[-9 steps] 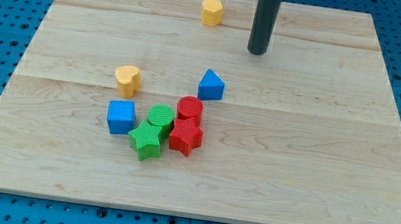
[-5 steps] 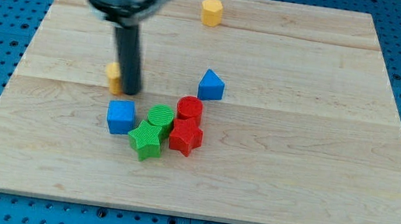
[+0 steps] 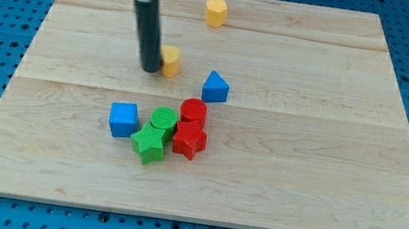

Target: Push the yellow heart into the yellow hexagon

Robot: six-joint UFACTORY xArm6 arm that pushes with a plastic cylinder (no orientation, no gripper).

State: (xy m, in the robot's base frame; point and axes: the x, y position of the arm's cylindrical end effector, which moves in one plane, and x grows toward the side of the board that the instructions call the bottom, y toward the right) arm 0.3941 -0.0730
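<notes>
A wooden worktop (image 3: 322, 187) holds small blocks. My tip (image 3: 150, 68) touches the left side of the yellow heart (image 3: 170, 61). The yellow hexagon (image 3: 216, 11) sits well apart, toward the view's top middle. There is no hand, only the rod.

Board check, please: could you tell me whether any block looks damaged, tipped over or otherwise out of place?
Nothing stands out. My tip sits against the yellow heart on its left; the yellow hexagon stands apart near the view's top, and the other blocks sit intact on the wooden board.
</notes>
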